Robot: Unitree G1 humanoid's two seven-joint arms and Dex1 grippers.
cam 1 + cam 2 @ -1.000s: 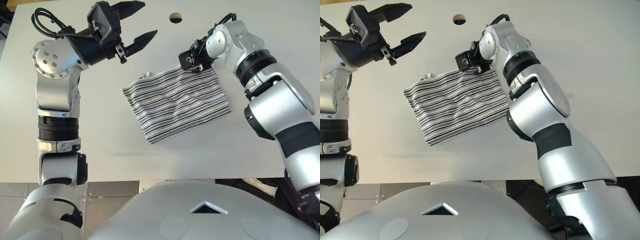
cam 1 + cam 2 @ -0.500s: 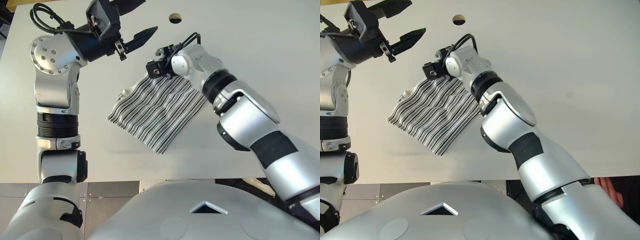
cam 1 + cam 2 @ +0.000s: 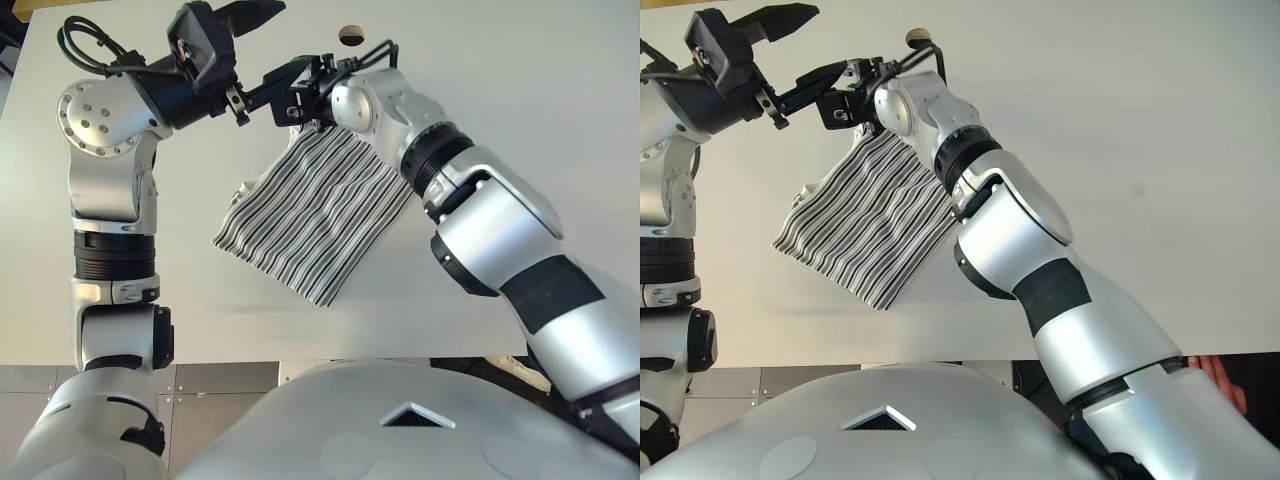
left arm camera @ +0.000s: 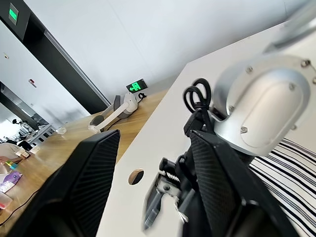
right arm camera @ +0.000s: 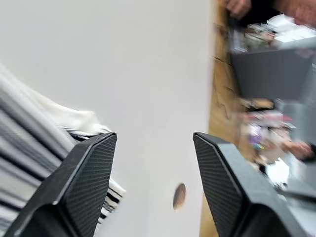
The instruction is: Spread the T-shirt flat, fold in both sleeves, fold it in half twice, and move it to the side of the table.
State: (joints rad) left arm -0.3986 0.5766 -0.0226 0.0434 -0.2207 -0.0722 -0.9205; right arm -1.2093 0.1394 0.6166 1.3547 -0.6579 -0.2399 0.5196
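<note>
Left eye view: hole (image 3: 350,36) beyond T-shirt (image 3: 310,215), right arm (image 3: 480,200)

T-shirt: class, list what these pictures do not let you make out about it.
Eye views: the T-shirt has its top corner hidden under the right gripper.
Left wrist view: the picture's edge cuts off most of it.
Right wrist view: it is blurred and cut off by the edge.
Sleeves: hidden inside its folds.

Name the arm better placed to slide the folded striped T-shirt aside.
Probably right: the right gripper sits at the striped T-shirt's far corner; the open left gripper hangs raised, off it.
</note>
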